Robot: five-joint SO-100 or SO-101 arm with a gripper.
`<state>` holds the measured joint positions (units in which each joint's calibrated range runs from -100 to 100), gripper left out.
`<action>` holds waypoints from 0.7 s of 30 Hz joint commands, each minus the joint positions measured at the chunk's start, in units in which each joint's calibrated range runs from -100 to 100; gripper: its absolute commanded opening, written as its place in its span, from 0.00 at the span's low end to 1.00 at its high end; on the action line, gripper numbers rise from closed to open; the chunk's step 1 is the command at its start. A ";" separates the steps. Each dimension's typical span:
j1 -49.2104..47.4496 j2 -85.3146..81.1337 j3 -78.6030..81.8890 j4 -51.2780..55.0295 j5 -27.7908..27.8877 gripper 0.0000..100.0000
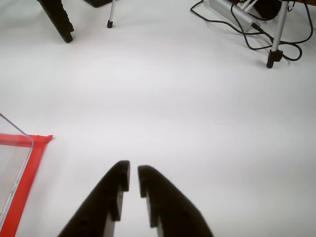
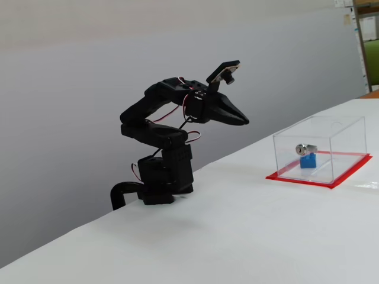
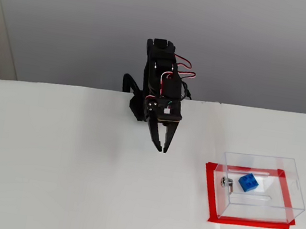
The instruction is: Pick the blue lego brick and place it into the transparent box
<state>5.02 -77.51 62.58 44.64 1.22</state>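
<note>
Bare table (image 3: 62, 181) lies open around the end effector (image 3: 163, 149); only the transparent box (image 3: 260, 188) stands nearby

**Black arm with red and white wiring**

The arm (image 2: 163, 133) is black throughout, built of blocky, rounded plastic segments. Thin red and white cables loop between its joints. A small flat camera board (image 2: 224, 71) juts from the wrist on a black bracket. The gripper (image 1: 133, 178) has two matte black fingers (image 1: 106, 200), broad at the root and tapering to blunt tips, with stepped notches along their inner edges.
</note>
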 commanded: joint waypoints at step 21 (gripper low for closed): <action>4.48 -22.33 35.80 -1.13 -0.23 0.02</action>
<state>8.97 -98.99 95.59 44.47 1.17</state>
